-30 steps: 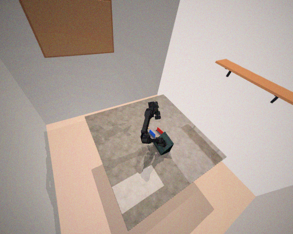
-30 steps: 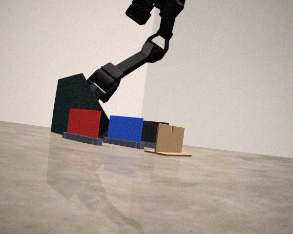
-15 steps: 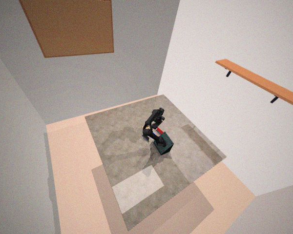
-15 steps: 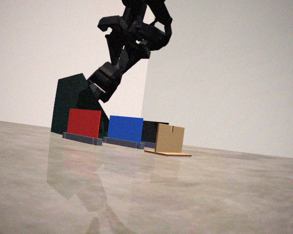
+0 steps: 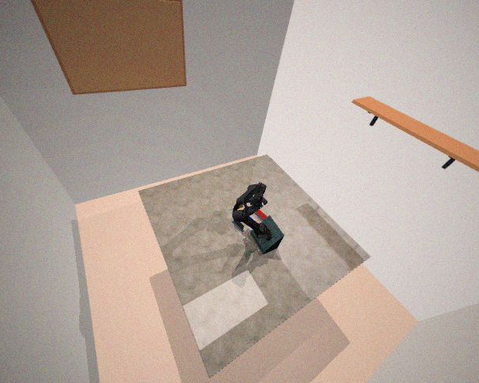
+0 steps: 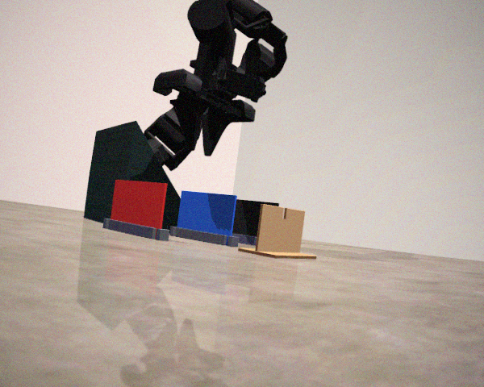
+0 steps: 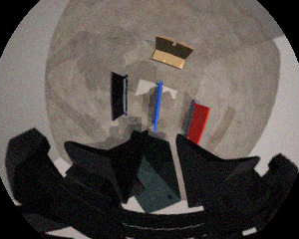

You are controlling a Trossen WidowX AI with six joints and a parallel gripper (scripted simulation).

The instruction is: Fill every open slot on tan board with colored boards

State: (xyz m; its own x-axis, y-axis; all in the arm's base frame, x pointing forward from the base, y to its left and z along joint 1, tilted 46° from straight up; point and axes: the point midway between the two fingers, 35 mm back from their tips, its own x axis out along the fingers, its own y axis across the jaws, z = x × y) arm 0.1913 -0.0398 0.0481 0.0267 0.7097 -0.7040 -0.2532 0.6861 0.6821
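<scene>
Mottled stone-grey surface (image 5: pixel 198 214) (image 6: pixel 275 316) (image 7: pixel 90 55) | claw (image 5: pixel 256 202) (image 6: pixel 200 151) (image 7: pixel 161 135) partly open, holding nothing, above the boards | blue board (image 5: pixel 251 216) (image 6: pixel 206 212) (image 7: pixel 158 107) upright in its holder, below the claw, left of the tan board (image 5: pixel 240 207) (image 6: pixel 280 230) (image 7: pixel 173 49) in exterior view | its long axis looks roughly crosswise to finger closing

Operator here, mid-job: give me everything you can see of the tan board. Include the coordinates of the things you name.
The tan board (image 6: pixel 281 229) (image 7: pixel 173 48) is a thin, flat, wood-coloured panel standing upright on a flat base of similar colour. One narrow open slot is cut down from its top edge, near the middle. It stands apart from the blue board (image 6: pixel 206 211) (image 7: pixel 158 107); apart from its base, nothing is seen touching it.
</scene>
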